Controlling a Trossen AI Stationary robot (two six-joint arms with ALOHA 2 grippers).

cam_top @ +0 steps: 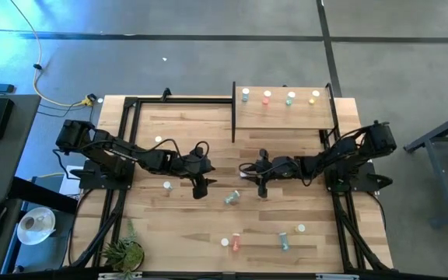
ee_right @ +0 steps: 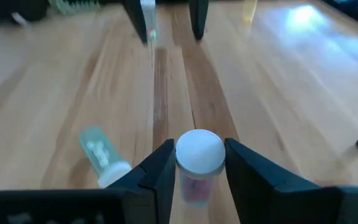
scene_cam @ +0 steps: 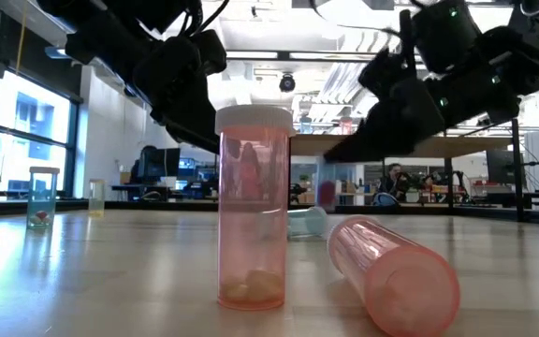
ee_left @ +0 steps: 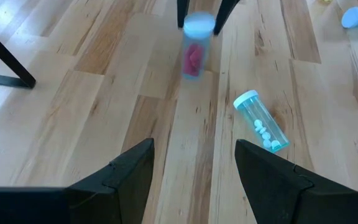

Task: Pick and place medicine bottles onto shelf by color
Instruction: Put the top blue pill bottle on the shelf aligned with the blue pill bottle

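My right gripper [cam_top: 261, 185] is shut on a light-blue bottle with red/pink contents and a white cap [ee_right: 199, 163] near the table's middle. The bottle also shows in the left wrist view [ee_left: 194, 53] and in the low view [scene_cam: 326, 193]. My left gripper [cam_top: 201, 187] hangs open and empty [ee_left: 194, 165] to its left, facing it. A teal bottle [cam_top: 232, 198] lies on its side on the table between the two grippers. The shelf [cam_top: 282, 115] stands at the far right and carries several upright bottles [cam_top: 267, 96] along its far edge. My right gripper pinches the bottle's top end, at the white cap [ee_right: 199, 152], between its two fingers [ee_right: 160, 168]. The fingers slant down from the table's right side. The bottle hangs upright below them, clear of the table.
A pink bottle [scene_cam: 251, 206] stands near the front edge, with another pink bottle [scene_cam: 396, 271] lying beside it. More bottles lie at the front right [cam_top: 284, 239] and stand on the left [cam_top: 167, 185]. A small plant [cam_top: 123, 250] is at the front left corner.
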